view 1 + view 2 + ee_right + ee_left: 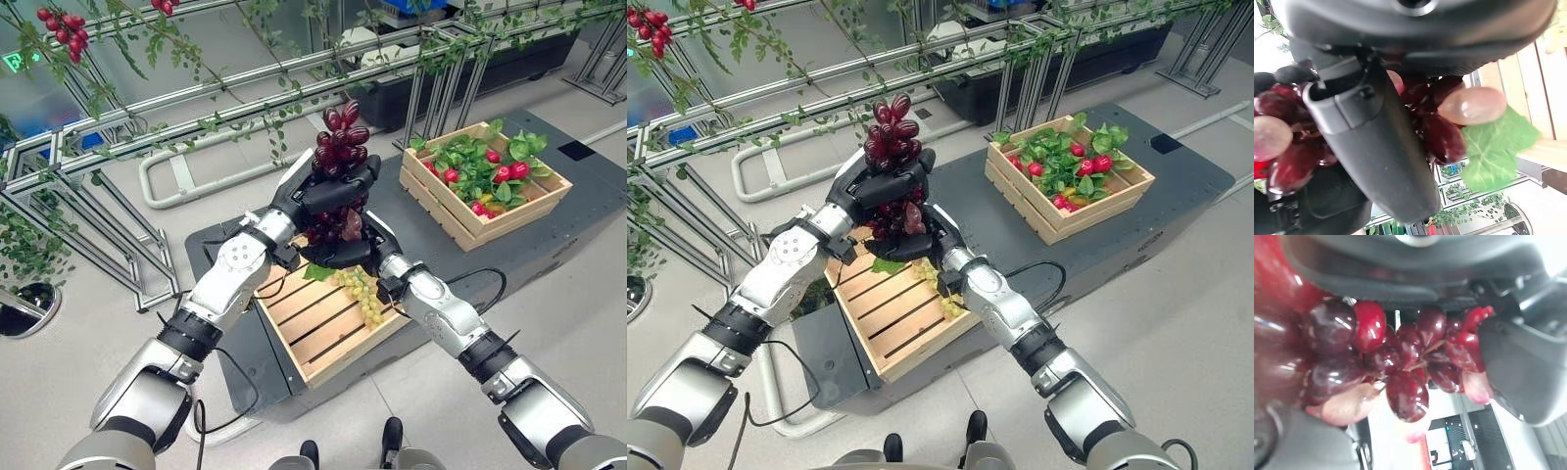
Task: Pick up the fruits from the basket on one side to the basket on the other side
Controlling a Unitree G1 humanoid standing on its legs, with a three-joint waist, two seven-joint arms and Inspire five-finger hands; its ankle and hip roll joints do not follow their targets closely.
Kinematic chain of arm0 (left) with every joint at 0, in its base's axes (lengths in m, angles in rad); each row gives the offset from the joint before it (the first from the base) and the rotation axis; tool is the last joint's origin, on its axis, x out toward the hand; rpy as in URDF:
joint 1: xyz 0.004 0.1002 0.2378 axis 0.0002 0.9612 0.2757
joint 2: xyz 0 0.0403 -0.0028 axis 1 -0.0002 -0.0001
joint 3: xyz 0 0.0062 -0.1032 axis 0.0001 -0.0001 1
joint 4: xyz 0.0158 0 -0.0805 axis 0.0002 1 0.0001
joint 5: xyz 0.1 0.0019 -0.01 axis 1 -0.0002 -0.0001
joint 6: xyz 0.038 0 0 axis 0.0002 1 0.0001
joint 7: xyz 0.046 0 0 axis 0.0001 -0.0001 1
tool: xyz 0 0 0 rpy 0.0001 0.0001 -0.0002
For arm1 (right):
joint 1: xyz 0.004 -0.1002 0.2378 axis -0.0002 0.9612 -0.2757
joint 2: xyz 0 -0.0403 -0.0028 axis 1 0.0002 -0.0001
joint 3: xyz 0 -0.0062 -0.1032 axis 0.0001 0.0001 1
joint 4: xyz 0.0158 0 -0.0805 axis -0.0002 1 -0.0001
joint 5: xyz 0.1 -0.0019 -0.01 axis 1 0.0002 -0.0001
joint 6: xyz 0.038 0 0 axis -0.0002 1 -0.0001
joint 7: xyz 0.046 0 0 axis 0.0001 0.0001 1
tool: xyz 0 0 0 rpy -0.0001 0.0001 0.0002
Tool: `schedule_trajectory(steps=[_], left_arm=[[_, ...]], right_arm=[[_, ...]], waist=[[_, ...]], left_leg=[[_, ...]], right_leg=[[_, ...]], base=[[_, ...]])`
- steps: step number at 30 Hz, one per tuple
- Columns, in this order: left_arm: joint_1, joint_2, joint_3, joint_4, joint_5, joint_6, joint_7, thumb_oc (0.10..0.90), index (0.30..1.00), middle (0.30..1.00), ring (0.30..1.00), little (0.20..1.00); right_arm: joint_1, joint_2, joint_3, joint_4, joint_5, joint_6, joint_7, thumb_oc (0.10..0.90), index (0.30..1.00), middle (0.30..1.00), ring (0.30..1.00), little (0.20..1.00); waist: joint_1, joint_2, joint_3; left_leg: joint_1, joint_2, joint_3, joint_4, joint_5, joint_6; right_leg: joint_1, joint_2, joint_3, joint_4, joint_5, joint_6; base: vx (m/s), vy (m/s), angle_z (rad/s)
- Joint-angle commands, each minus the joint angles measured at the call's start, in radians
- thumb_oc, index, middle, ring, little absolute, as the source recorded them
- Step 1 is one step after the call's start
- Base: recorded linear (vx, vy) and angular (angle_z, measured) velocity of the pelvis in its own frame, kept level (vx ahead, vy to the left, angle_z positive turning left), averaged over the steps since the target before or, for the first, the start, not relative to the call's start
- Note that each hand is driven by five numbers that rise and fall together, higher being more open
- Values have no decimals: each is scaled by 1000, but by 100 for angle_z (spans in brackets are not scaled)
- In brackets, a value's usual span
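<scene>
Dark red grapes (339, 137) are being held aloft above the near crate (323, 323), at the platform's (549, 235) near-left edge. I am curling the left hand (328, 191) round the bunch's middle, while the right hand (343, 253) is cupping its bottom, fingers still nearly spread beside the lowest berries. Green grapes (362, 294) are lying along the near crate's right rim. Toward the far-right corner, the far crate (485, 181) is waiting. Risk: loose berries could slip out, since the bunch is floppy.
</scene>
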Motion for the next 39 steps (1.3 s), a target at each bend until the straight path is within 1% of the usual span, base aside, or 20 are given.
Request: schedule_trajectory(steps=[1, 2, 3, 4, 8, 10, 11, 14, 17, 18, 19, 20, 21, 23, 25, 26, 29, 31, 36, 39], left_arm=[[-163, -77, -82, -57, 2, -70, -55, 400, 300, 300, 300, 300], [-154, -74, -88, -56, 10, -65, -62, 400, 300, 300, 300, 300], [-152, -73, -90, -55, 12, -62, -64, 400, 300, 300, 300, 300], [-146, -70, -96, -52, 17, -60, -62, 400, 300, 300, 300, 300], [-121, -77, -89, -27, 15, -56, -45, 400, 300, 300, 300, 300], [-96, -74, -70, -10, 5, -53, -18, 400, 300, 300, 300, 300], [-83, -74, -61, -4, -3, -49, -7, 800, 900, 900, 900, 900], [-43, -77, -27, 15, -55, -60, 28, 800, 900, 900, 900, 900], [20, -101, 19, 21, -63, -86, 74, 800, 900, 900, 900, 900], [20, -101, 19, 21, -63, -86, 74, 800, 900, 900, 900, 900], [71, -121, 48, 41, -53, -122, 112, 800, 900, 900, 900, 900], [83, -125, 56, 46, -51, -130, 122, 800, 900, 900, 900, 900], [108, -138, 76, 60, -25, -173, 162, 800, 900, 900, 900, 900], [127, -148, 90, 74, 5, -205, 201, 800, 900, 900, 900, 900], [163, -156, 107, 91, 93, -246, 259, 800, 900, 900, 900, 900], [176, -155, 110, 92, 121, -254, 273, 800, 900, 900, 900, 900], [218, -149, 120, 98, 196, -268, 309, 800, 900, 900, 900, 900], [239, -142, 126, 103, 220, -267, 320, 800, 900, 900, 900, 900], [274, -126, 135, 127, 291, -252, 320, 800, 900, 900, 900, 900], [288, -107, 142, 136, 318, -254, 326, 800, 900, 900, 900, 900]], right_arm=[[-90, 117, 17, 2, 84, -108, 20, 800, 900, 900, 900, 900], [-88, 118, 13, -5, 109, -127, 20, 800, 900, 900, 900, 900], [-87, 119, 12, -8, 120, -147, 32, 693, 740, 740, 740, 740], [-81, 122, 4, -16, 143, -172, 61, 400, 300, 300, 300, 300], [-74, 128, -11, -16, 140, -219, 34, 400, 300, 300, 300, 300], [-56, 127, -31, -15, 139, -238, 16, 400, 300, 300, 300, 300], [-46, 125, -40, -17, 142, -244, 7, 400, 300, 300, 300, 300], [-6, 122, -67, -26, 145, -264, -5, 400, 300, 300, 300, 300], [39, 132, -92, -32, 125, -279, -14, 400, 300, 300, 300, 300], [39, 132, -92, -32, 125, -279, -14, 400, 300, 300, 300, 300], [70, 139, -102, -41, 113, -280, -25, 400, 300, 300, 300, 300], [77, 139, -104, -43, 111, -280, -27, 400, 300, 300, 300, 300], [92, 140, -114, -44, 106, -283, -27, 400, 300, 300, 300, 300], [107, 143, -123, -44, 101, -288, -26, 400, 300, 300, 300, 300], [137, 146, -135, -55, 103, -286, -26, 400, 300, 300, 300, 300], [146, 145, -139, -60, 102, -288, -25, 400, 300, 300, 300, 300], [173, 137, -152, -76, 103, -293, -13, 400, 300, 300, 300, 300], [185, 133, -157, -81, 98, -297, -13, 400, 300, 300, 300, 300], [207, 121, -174, -82, 100, -297, -8, 400, 300, 300, 300, 300], [222, 111, -188, -77, 103, -295, -3, 400, 300, 300, 300, 300]], waist=[[19, -18, -172], [18, -18, -173], [18, -18, -173], [18, -18, -175], [20, -18, -182], [18, -17, -185], [17, -18, -186], [14, -19, -187], [13, -20, -185], [13, -20, -185], [12, -22, -182], [12, -23, -182], [11, -24, -181], [10, -25, -181], [9, -29, -180], [9, -30, -179], [7, -32, -177], [6, -33, -176], [2, -32, -177], [-1, -30, -178]], left_leg=[[-53, -27, -21, 1, -65, -7], [-50, -26, -18, 1, -66, -6], [-50, -26, -17, 1, -66, -6], [-48, -27, -17, 1, -68, -4], [-44, -27, -15, 1, -71, -1], [-42, -27, -13, 1, -73, 1], [-41, -26, -12, 1, -73, 1], [-41, -24, -11, 1, -74, 2], [-38, -22, -9, 1, -74, 2], [-38, -22, -9, 1, -74, 2], [-36, -20, -6, 1, -75, 2], [-36, -20, -6, 1, -75, 2], [-35, -19, -3, 1, -77, 3], [-34, -18, -2, 1, -78, 3], [-32, -17, -2, 1, -82, 4], [-31, -16, -2, 1, -82, 4], [-27, -14, 2, 1, -85, 5], [-24, -12, 5, 1, -86, 5], [-18, -8, 14, 1, -88, 4], [-15, -6, 19, 1, -89, 4]], right_leg=[[128, -24, -27, 2, -203, 10], [129, -23, -25, 2, -203, 10], [130, -23, -25, 2, -203, 11], [130, -23, -23, 2, -203, 11], [131, -24, -21, 2, -202, 13], [131, -23, -17, 2, -202, 14], [131, -23, -16, 2, -202, 15], [130, -22, -14, 2, -202, 15], [130, -22, -12, 2, -201, 15], [130, -22, -12, 2, -201, 15], [129, -22, -11, 2, -202, 15], [129, -22, -10, 2, -202, 14], [129, -21, -10, 2, -204, 13], [129, -21, -9, 2, -205, 12], [129, -19, -7, 2, -208, 12], [130, -19, -6, 2, -209, 12], [131, -17, -2, 2, -210, 12], [132, -16, 0, 2, -210, 13], [134, -13, 5, 2, -210, 13], [134, -13, 8, 2, -209, 14]], base=[[0, 0, 0], [0, 0, 0], [0, 0, 0], [0, 0, 0], [0, 0, 0], [30, 2, 0], [0, 0, 0], [0, 0, 0], [0, 0, 0], [19, -5, -3], [12, -2, -3], [17, -4, -5], [9, -6, -3], [0, 0, 0], [0, 0, 0], [0, 0, 0], [0, 0, 0], [0, 0, 0], [11, 6, -3], [14, 11, -5]])
